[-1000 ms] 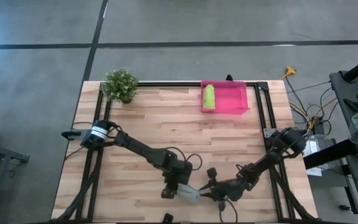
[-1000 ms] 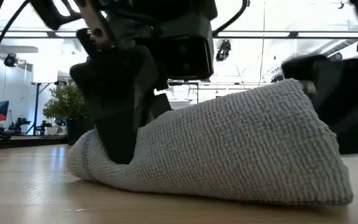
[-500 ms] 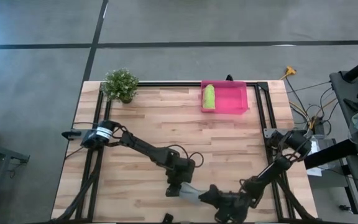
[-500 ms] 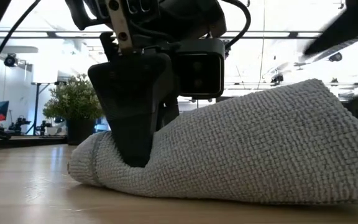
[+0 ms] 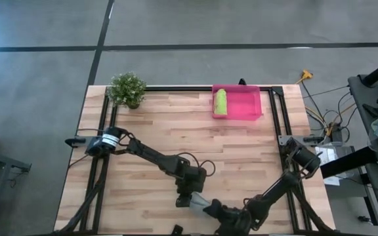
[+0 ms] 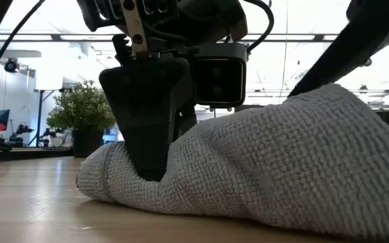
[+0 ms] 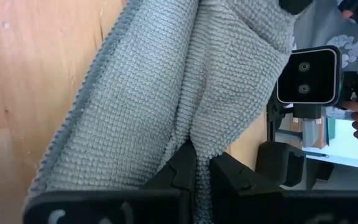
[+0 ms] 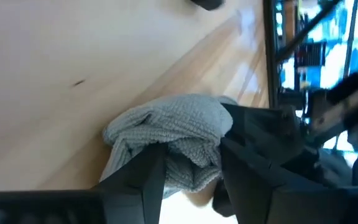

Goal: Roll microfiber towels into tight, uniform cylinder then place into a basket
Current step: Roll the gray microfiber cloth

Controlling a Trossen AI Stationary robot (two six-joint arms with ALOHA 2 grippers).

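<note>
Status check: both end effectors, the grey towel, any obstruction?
Left end effector shut on grey towel at near table edge. Right end effector open, straddling towel's other end. Green towel rolled in pink basket. No obstruction seen.

The grey towel [image 5: 201,204], bunched into a loose lumpy roll, lies at the high view's bottom centre. The lime green towel [image 5: 220,101], rolled, lies along the left wall inside the pink basket [image 5: 254,105], upper centre-right.

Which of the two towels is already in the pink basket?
The lime green towel, rolled up and lying along one side of the pink basket. The grey towel is at the table's near edge, pinched by the left gripper.
</note>
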